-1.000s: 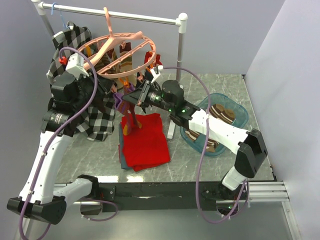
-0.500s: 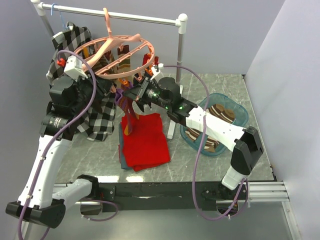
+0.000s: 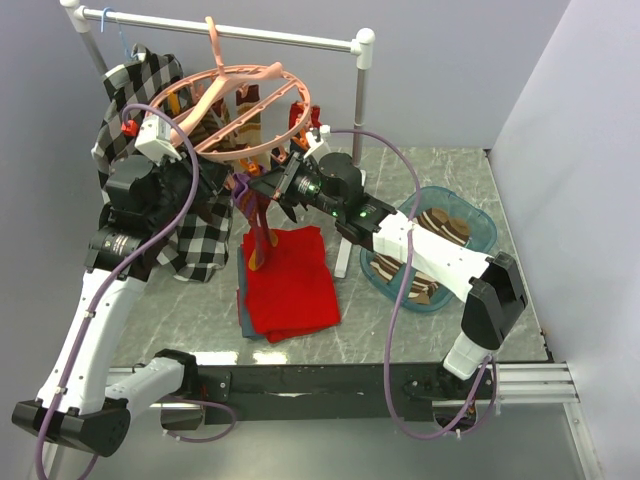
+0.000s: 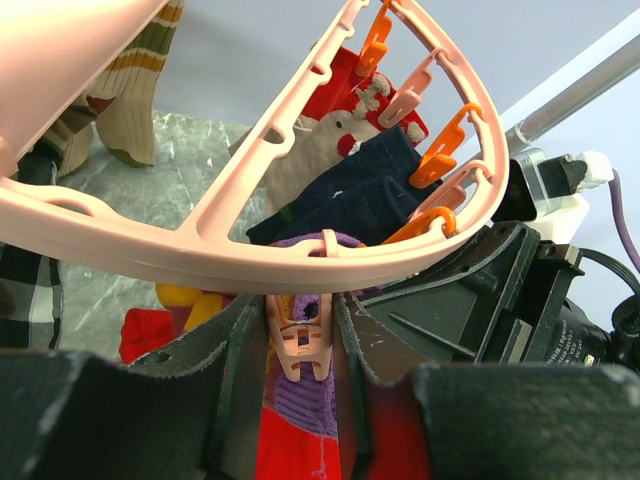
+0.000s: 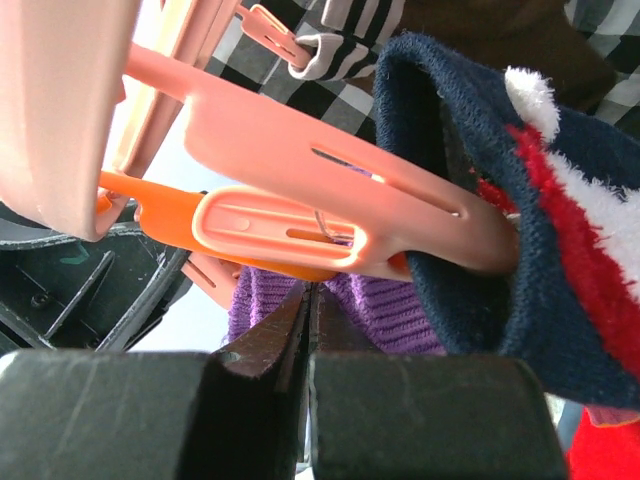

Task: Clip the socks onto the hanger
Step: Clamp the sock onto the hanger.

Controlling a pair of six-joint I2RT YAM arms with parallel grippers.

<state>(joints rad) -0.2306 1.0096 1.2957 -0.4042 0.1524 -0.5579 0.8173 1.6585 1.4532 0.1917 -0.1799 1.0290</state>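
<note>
The salmon-pink round hanger hangs by its hook from the rail, with several socks clipped to it. My left gripper reaches under its ring; in the left wrist view my left gripper is shut on a pale pink clip, one finger on each side. A purple-cuffed sock with a red foot sits right behind that clip. My right gripper is shut on the purple cuff just under the ring. The sock hangs down from it.
A navy sock and a red-and-white one hang on clips beside the purple cuff. A folded red cloth lies under the hanger. A checked shirt hangs at left on the white rail stand. A blue basin at right holds brown striped socks.
Both grippers have stayed under the hanger ring. The right gripper shifted the purple sock a little. The hanger has shifted slightly.
</note>
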